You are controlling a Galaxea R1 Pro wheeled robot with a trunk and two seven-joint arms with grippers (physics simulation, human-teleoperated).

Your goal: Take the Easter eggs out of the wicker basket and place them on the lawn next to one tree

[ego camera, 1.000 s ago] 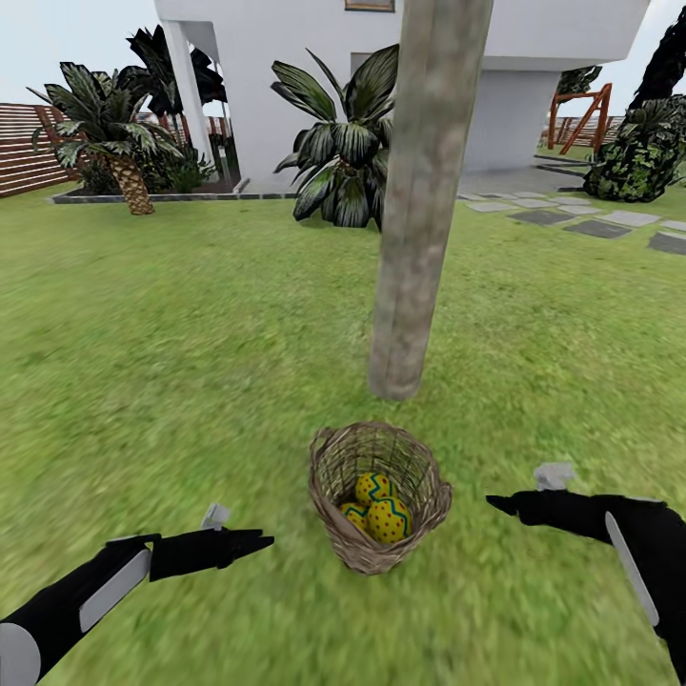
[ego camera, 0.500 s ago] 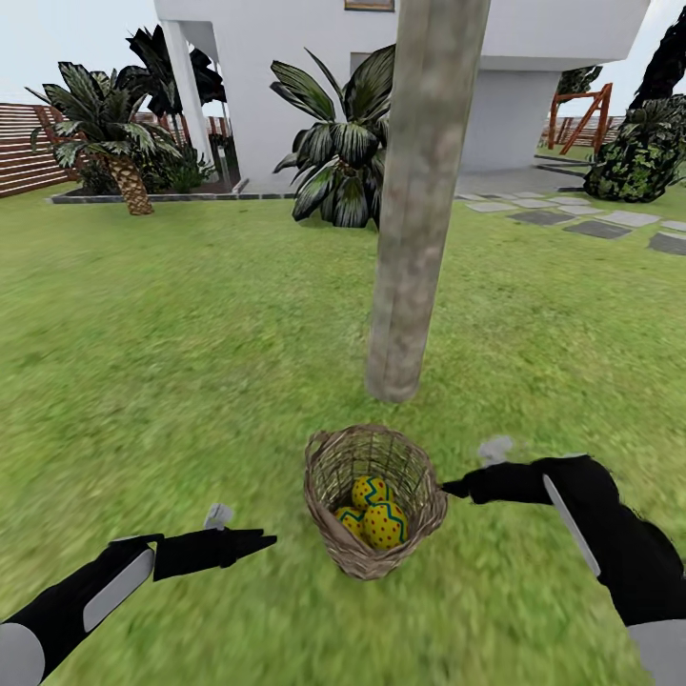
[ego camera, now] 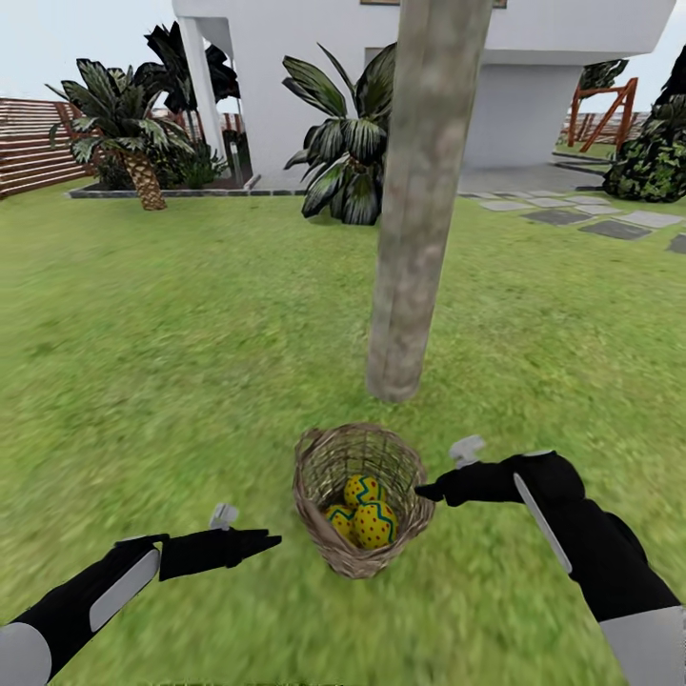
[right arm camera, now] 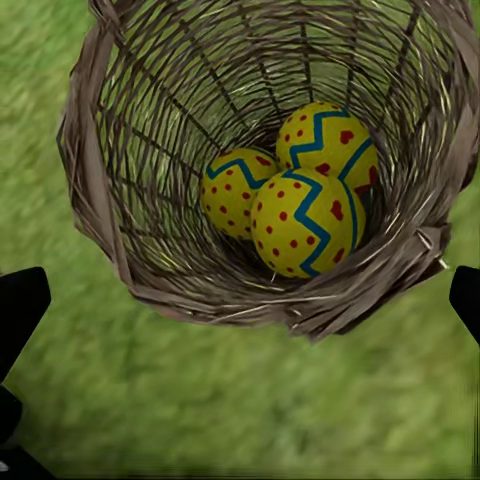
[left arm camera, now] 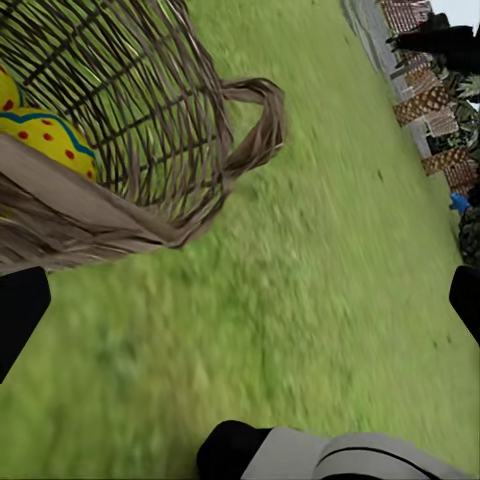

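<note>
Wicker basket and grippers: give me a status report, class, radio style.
Right gripper open, at wicker basket rim. Left gripper open, empty. Three Easter eggs in basket. Tree just beyond.

Yellow Easter eggs (right arm camera: 300, 195) (red dots, blue zigzags).

tree (ego camera: 415, 191): crown cut off at 12 o'clock, trunk only | Easter eggs (ego camera: 362, 513): partly hidden behind wicker basket (ego camera: 357, 495) wall and one another in head view | basket cropped at 10 o'clock in left wrist view, one egg (left arm camera: 45, 140) half screened by weave | lawn (ego camera: 171, 333) blurred | house (ego camera: 286, 76) roof cropped
</note>
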